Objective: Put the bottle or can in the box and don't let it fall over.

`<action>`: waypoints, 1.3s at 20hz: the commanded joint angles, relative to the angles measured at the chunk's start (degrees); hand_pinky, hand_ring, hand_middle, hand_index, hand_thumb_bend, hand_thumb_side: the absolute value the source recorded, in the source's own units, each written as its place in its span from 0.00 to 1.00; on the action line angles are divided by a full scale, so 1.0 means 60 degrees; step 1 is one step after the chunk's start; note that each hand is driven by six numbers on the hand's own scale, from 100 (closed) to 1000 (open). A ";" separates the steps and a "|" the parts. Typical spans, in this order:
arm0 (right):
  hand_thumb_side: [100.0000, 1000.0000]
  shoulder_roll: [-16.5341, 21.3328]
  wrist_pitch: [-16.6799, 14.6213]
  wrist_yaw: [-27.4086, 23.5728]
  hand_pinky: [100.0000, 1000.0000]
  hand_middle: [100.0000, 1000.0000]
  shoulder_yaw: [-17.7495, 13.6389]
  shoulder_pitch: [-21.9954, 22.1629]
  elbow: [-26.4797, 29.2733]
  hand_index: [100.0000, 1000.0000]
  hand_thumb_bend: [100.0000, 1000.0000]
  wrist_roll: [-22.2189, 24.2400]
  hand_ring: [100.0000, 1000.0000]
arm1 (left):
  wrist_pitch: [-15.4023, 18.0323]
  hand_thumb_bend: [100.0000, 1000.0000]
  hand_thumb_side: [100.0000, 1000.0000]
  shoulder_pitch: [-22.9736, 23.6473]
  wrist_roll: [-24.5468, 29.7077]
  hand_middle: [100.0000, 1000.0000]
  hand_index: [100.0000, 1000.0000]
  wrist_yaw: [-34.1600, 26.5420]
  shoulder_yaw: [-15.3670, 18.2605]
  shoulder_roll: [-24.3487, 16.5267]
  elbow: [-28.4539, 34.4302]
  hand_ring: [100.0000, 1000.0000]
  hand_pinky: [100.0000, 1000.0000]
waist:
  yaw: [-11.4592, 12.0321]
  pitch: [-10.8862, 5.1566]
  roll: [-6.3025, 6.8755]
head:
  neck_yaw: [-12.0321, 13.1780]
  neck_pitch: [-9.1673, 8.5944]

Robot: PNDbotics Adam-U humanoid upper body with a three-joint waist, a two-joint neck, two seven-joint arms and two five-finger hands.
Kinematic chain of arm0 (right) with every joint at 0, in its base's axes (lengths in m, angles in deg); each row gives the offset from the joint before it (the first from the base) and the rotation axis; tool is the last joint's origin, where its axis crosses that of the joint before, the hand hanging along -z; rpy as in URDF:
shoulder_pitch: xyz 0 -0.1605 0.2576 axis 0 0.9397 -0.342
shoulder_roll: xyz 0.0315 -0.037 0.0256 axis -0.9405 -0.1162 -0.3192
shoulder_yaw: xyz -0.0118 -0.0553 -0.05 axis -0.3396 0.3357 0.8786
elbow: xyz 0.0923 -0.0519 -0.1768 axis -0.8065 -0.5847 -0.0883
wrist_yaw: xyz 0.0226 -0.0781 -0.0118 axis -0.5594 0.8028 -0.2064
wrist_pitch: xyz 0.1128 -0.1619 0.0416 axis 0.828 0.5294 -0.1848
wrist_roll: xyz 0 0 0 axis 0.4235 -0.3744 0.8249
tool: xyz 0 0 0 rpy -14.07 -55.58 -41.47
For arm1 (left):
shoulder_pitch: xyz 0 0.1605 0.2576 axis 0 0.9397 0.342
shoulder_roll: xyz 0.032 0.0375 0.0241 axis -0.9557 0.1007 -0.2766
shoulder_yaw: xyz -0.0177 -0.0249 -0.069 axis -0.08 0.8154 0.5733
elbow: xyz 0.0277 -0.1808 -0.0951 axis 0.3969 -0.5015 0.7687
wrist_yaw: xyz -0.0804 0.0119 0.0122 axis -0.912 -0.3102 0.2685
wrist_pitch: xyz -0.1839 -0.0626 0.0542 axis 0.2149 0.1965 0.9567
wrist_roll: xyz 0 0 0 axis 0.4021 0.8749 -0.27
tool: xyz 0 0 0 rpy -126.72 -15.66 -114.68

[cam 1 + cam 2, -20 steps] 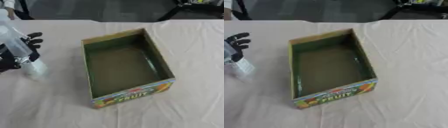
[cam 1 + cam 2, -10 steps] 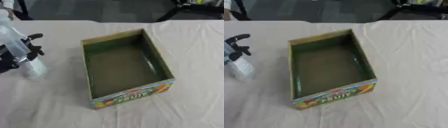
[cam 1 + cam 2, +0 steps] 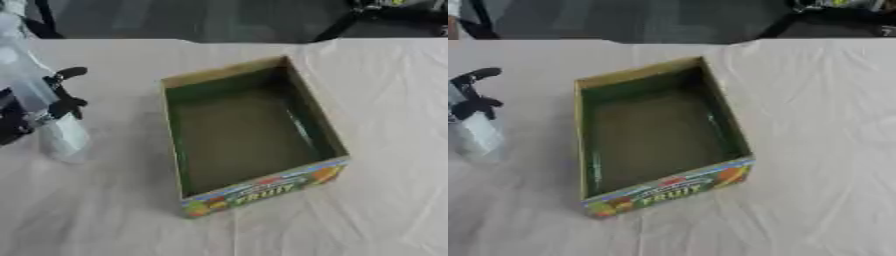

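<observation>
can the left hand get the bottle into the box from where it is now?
Probably yes. The left hand is curled round the bottle just left of the box, whose top is open and holds nothing, with bare cloth between them.

Both views come from the robot's head, looking steeply down and forward across the cloth-covered table (image 3: pixel 385 100) from close range. They sit side by side, so the open fruit box (image 3: pixel 254 135) appears near centre in the left eye view and farther left in the right. Both share the box, the table's far edge and what seems a dark floor beyond.
</observation>
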 commanded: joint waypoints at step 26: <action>0.41 -0.0015 0.0154 -0.0305 1.00 1.00 -0.0032 -0.0073 0.0112 1.00 0.00 0.0208 1.00 | 0.0645 0.33 0.18 0.0041 -0.0421 0.91 0.00 -0.1444 -0.0007 -0.0158 0.0408 0.32 0.48 | -0.0004 -0.0120 -0.0012 | -0.0073 -0.0169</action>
